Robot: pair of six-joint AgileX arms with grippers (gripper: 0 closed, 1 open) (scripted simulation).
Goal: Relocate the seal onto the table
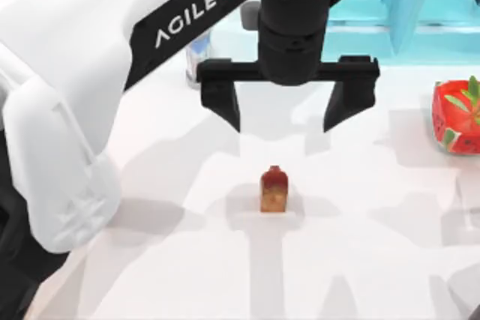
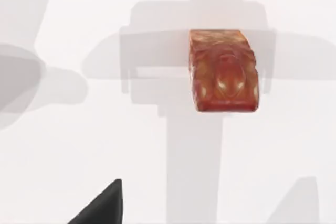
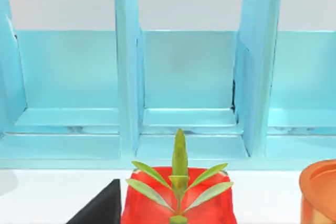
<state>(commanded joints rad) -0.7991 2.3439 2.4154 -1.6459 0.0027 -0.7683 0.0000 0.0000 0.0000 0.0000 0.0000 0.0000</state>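
Note:
The seal [image 1: 274, 190], a small tan-amber block with a dark red rounded top, stands upright on the white table [image 1: 375, 245] near the middle of the top view. My left gripper [image 1: 281, 120] hangs open above and just behind it, its black fingers spread wider than the seal and touching nothing. The left wrist view looks down on the seal [image 2: 224, 72] resting on the table, with one black fingertip [image 2: 105, 208] at the picture's edge. A black fingertip [image 3: 100, 208] of my right gripper appears in the right wrist view, facing the shelf.
A turquoise shelf unit [image 1: 420, 5] runs along the back right. A red strawberry-like object [image 1: 457, 118] with green leaves sits at the right edge, and an orange container [image 3: 320, 192] stands beside it. A small blue-white item [image 1: 196, 54] is partly hidden behind my left arm.

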